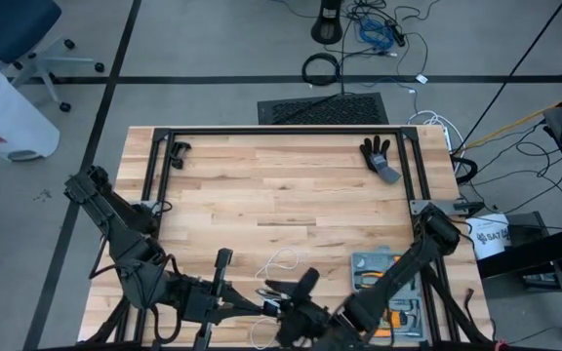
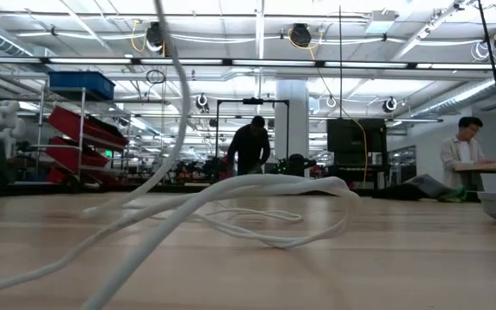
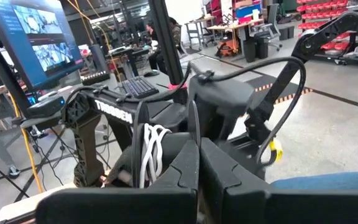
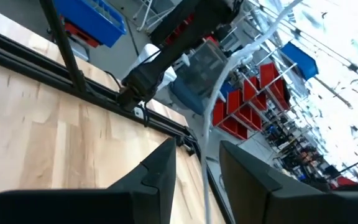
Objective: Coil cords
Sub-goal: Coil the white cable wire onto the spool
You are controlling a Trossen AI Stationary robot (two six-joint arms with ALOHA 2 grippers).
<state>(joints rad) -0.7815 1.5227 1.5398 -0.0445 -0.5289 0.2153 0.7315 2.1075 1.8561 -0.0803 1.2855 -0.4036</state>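
A pale wooden bench (image 1: 261, 185) was seen from above, with both dark robot arms bunched at the middle of its near edge. The thin white string-like cord (image 1: 283, 260) lay in loose, overlapping loops on the wood just in from that edge, and from table height one strand (image 2: 179, 86) rose steeply off the bench and out of sight. You could not pick out the small black reel in any view. Your right gripper (image 4: 197, 177) stood partly open, its two dark fingers (image 4: 160, 171) apart, with a single run of the cord (image 4: 207, 137) passing up through the gap and not visibly pinched. Your left gripper (image 3: 197, 149) was fully closed, its fingertips pressed together. A bundle of several white strands (image 3: 151, 152) hung just beside it, and you could not tell whether a strand was caught in it. The cord looked very light and completely limp. It would likely hold no shape of its own, slide easily through smooth fingers and snag on its own loops. The surest place to take hold seemed to be the raised strand between your right fingers, clamped squarely across it, since the flat loops on the bench offered little to grip.
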